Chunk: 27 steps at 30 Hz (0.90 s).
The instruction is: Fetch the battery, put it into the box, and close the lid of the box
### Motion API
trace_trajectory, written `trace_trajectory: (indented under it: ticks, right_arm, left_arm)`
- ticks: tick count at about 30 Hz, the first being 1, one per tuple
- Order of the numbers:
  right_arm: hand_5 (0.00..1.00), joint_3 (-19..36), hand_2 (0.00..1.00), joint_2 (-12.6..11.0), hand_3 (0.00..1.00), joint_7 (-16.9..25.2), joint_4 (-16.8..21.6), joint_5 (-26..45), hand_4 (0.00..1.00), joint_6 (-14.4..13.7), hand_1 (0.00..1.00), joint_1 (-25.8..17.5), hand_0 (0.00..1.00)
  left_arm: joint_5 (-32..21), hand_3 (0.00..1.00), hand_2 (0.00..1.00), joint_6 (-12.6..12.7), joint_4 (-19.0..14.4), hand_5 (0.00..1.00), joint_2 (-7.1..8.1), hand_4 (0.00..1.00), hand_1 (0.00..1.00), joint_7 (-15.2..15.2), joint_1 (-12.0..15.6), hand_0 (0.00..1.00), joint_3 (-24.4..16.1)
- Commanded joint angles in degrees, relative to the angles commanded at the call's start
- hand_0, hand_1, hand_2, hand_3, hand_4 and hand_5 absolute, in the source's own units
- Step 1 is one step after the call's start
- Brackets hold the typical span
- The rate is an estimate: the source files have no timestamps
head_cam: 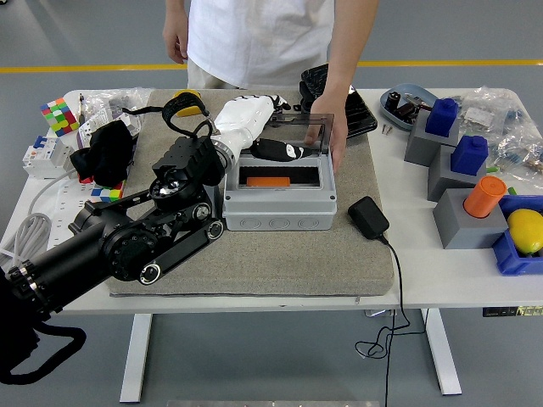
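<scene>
The orange battery (268, 181) already lies inside the grey box (280, 203) mid-table. The left hand (270, 136), fingers loosely spread and empty, reaches behind the upright smoky lid (299, 136), which a person's hand (331, 127) steadies for closing.

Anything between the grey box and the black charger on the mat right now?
No. In the head view, bare mat separates the grey box from the black charger.

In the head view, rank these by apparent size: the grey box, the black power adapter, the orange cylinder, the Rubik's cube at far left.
Largest to smallest:
1. grey box
2. black power adapter
3. orange cylinder and Rubik's cube look alike; not ranked.
</scene>
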Motion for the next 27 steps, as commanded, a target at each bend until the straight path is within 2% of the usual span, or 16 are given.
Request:
trace_trajectory:
  ticks: [8,13,17,21,27]
  right_arm:
    - [0.517,0.48,0.665,0.04,0.568,-0.03,-0.06,-0.01,0.991,-0.01,0.643,-0.35,0.623]
    - [0.517,0.82,0.665,0.13,0.567,0.0,-0.04,-0.13,0.991,-0.02,0.643,-0.56,0.623]
    - [0.518,1.03,0.665,0.23,0.568,0.04,-0.04,-0.2,0.992,-0.01,0.643,-0.68,0.623]
    - [0.518,1.03,0.665,0.28,0.568,0.06,-0.08,-0.19,0.992,0.0,0.643,-0.7,0.623]
    - [0.517,1.23,0.665,0.26,0.568,0.06,-0.09,-0.27,0.993,-0.01,0.642,-0.61,0.623]
  left_arm:
    - [-3.12,0.783,0.81,-0.49,-6.28,0.659,2.55,0.981,0.836,0.96,2.41,0.83,0.67]
    - [-4.31,0.784,0.802,-0.98,-11.86,0.657,4.22,0.983,0.814,1.99,4.84,0.809,0.3]
    - [-5.26,0.779,0.793,-1.28,-14.97,0.654,5.26,0.982,0.798,2.51,6.93,0.781,0.34]
    - [-5.89,0.779,0.793,-1.29,-15.95,0.654,5.56,0.982,0.798,2.54,9.39,0.781,-0.2]
    - [-6.09,0.779,0.788,-1.11,-16.4,0.655,4.25,0.982,0.79,2.29,14.14,0.772,-3.66]
